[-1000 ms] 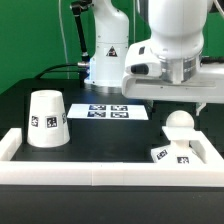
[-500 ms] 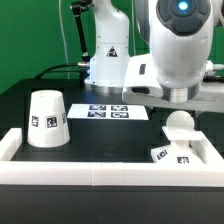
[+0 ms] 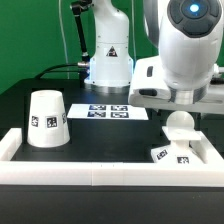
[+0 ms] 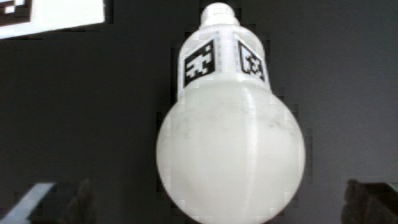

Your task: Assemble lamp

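The white bulb lies on the black table at the exterior view's right, its round end showing. In the wrist view the bulb fills the frame, with its tagged narrow stem pointing away. My gripper is open, with its dark fingers standing apart on either side of the bulb's round end and not touching it. In the exterior view the gripper hangs just above the bulb, mostly hidden by the hand. The blocky tagged base sits just in front of the bulb. The cone shade stands at the left.
The marker board lies at the middle back, and its corner shows in the wrist view. A raised white wall runs along the front and up both sides. The robot's pedestal stands behind.
The arm has turned the hand but hardly shifted it, keeping the gripper over the bulb. The lamp pieces have not moved.
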You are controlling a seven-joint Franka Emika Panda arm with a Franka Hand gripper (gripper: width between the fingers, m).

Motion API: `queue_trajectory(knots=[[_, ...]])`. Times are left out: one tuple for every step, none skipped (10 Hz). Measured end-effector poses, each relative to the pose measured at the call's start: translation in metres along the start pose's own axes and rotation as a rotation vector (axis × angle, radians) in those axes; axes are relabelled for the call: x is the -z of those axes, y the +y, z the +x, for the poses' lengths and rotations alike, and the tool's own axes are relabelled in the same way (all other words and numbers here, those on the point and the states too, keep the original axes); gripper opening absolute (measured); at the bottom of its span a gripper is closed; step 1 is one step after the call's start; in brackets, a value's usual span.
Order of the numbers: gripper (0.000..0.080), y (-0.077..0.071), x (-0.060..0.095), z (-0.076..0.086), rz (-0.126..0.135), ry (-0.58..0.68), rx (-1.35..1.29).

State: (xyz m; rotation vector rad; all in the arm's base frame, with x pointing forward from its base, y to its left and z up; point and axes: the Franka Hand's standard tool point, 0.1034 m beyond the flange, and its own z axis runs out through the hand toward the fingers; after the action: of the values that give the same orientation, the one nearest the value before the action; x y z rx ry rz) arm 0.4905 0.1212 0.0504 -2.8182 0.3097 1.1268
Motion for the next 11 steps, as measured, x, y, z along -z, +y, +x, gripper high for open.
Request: queue_trajectory(knots=[[0.0699, 0.0, -0.001, 0.0, 0.004, 0.003, -0.004], [0.0699, -0.001, -0.004, 0.001, 0.009, 0.014, -0.012], [0.0699, -0.005, -0.01, -0.001, 0.006, 0.018, -0.017], [0.0699, -0.008, -0.015, -0.001, 0.003, 0.021, -0.017], [0.0699, -0.009, -0.02, 0.0, 0.002, 0.027, -0.016], [0.0699, -0.008, -0.026, 0.0, 0.001, 0.029, -0.017], [0.0699, -0.008, -0.029, 0.0, 0.0, 0.032, -0.017], [0.0699, -0.007, -0.034, 0.001, -0.001, 0.035, -0.019], [0.0699, -0.007, -0.038, 0.0, -0.003, 0.034, -0.019], [0.0699, -0.007, -0.041, 0.0, -0.004, 0.033, -0.019], [0.0699, -0.007, -0.044, -0.001, -0.006, 0.034, -0.019]])
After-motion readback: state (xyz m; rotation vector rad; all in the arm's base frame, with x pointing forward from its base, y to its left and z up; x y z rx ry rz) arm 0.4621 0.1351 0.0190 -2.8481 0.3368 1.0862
